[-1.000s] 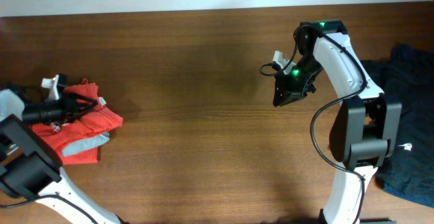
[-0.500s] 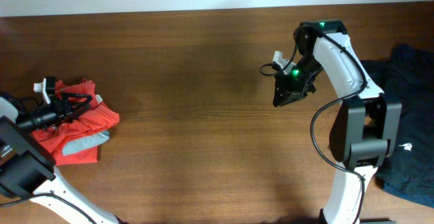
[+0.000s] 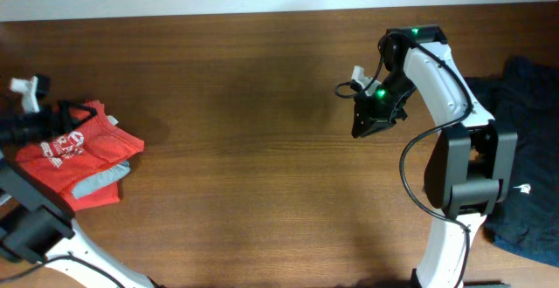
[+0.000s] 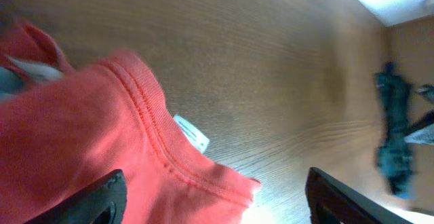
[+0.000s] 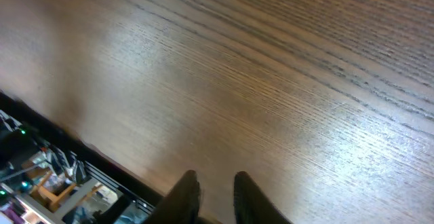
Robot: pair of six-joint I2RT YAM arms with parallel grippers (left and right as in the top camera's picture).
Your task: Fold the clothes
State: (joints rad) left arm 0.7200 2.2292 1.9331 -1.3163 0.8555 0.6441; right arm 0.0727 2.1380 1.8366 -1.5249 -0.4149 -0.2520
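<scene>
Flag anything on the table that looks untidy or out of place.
The dark navy garment lies crumpled at the table's right edge, behind the right arm, unfolded. The red-orange T-shirt at the far left is folded but lopsided, with a grey layer poking out underneath.

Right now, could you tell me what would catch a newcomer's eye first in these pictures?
The bright red shirt with white lettering, bunched at the table's left edge, stands out most, with the left tool spread wide just over its collar. On the far right lies a dark blue garment, and the right tool hangs over bare wood mid-table, holding nothing.
</scene>
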